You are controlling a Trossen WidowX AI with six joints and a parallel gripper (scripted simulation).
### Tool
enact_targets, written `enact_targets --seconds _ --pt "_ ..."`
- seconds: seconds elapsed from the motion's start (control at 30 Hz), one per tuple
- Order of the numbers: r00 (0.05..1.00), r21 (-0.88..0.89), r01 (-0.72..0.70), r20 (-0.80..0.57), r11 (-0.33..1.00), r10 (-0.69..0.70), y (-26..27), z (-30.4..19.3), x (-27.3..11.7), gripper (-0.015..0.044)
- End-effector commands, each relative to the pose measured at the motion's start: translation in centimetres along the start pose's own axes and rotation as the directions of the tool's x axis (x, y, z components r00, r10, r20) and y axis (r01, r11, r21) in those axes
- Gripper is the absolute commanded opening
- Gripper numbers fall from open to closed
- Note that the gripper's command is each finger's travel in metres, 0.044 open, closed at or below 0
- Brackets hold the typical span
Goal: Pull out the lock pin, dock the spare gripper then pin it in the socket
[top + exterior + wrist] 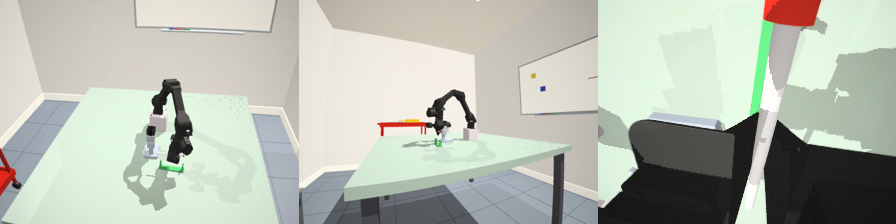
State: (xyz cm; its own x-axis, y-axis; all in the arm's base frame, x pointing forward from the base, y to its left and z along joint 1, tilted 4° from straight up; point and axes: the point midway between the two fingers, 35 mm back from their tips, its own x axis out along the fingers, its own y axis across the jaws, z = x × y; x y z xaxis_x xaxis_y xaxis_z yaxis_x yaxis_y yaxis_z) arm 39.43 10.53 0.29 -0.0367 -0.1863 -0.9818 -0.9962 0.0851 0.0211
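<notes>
White and thin, the lock pin (161, 153) (442, 131) (765, 137) is up off the green rack (171, 168) (438, 144) (759, 75), above the bench (89, 178) (447, 169) (628, 60). The end effector (173, 157) (438, 133) (763, 119) is narrow, pinched on the pin. The pin lies right in its grip, crossing between the 2 fingers, so it sticks out on both sides. There is just 1 arm to do the job.

The plain tip points at the pale blue mount (147, 154) (448, 140) (685, 120), and the red head (183, 156) (440, 131) (792, 11) is at the far end. Seen from the top, the pin's long line runs nearly side to side, toward the mount. The spare gripper (150, 131) (445, 129) stands up on the mount. Next, I think, the tip must line up with the hole (I can't see the hole well) and slide straight in. A small tilt could make it jam.
</notes>
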Motion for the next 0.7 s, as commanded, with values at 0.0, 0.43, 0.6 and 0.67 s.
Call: enact_targets --seconds 0.0,0.43,0.6,0.67 --pt "1.000 0.003 -0.001 0.000 1.000 0.001 0.5 -0.1 -0.2 0.0000" --pt "1.000 -0.015 0.001 0.000 1.000 -0.001 3.7 -0.4 -1.0 0.0000" --pt "1.000 -0.022 0.002 0.000 1.000 -0.002 5.0 -0.6 -1.3 0.0000" --pt "1.000 -0.024 0.002 0.000 1.000 -0.002 5.5 -0.6 -1.4 0.0000"
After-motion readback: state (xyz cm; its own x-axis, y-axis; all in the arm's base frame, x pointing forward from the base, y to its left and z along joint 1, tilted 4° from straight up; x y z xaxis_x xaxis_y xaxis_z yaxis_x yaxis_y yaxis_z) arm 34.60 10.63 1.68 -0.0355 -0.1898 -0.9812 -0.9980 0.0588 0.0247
